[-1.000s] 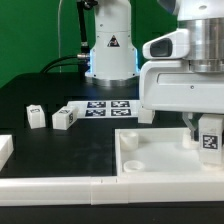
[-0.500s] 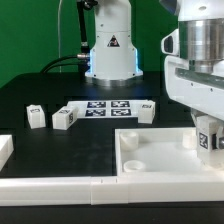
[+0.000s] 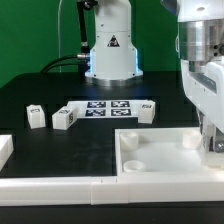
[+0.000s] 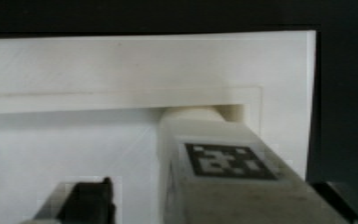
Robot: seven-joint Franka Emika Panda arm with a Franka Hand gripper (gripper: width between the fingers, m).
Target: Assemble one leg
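My gripper is at the exterior view's right, over the near right corner of the large white panel. It is open around a white leg with a square tag on its face. The leg stands with its end in the panel's round corner recess. In the wrist view my gripper shows one dark finger on each side of the leg. In the exterior view the leg is mostly hidden by the hand and the frame edge.
Three loose tagged legs lie on the black table: one and another at the left, a third next to the marker board. A white rail runs along the front. A white part is at the left edge.
The hand has turned about its vertical axis and shifted toward the exterior view's right, with the leg between its fingers. The loose legs have not moved.
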